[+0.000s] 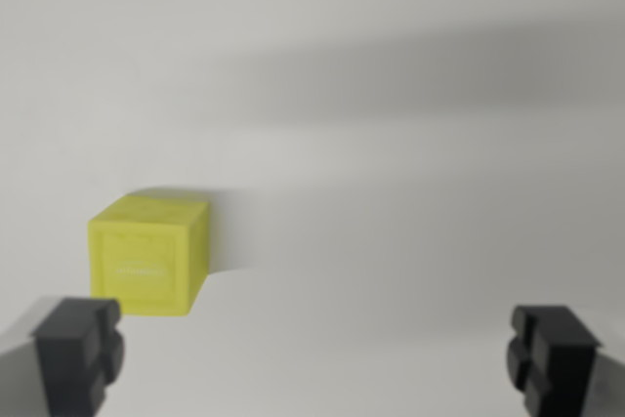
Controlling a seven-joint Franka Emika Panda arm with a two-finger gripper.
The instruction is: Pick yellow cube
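Note:
A yellow cube (149, 253) rests on a plain white surface at the wrist view's left, slightly blurred. My gripper (314, 358) is open, its two dark fingertips at the bottom corners of the picture. The left fingertip (78, 351) sits just below the cube's lower left corner, and the right fingertip (549, 356) is far off to the cube's right. Nothing lies between the fingers, and the cube stands off-centre toward the left finger rather than in the gap.
The white surface (391, 192) fills the whole view. A broad soft shadow (430, 75) crosses it in the upper right.

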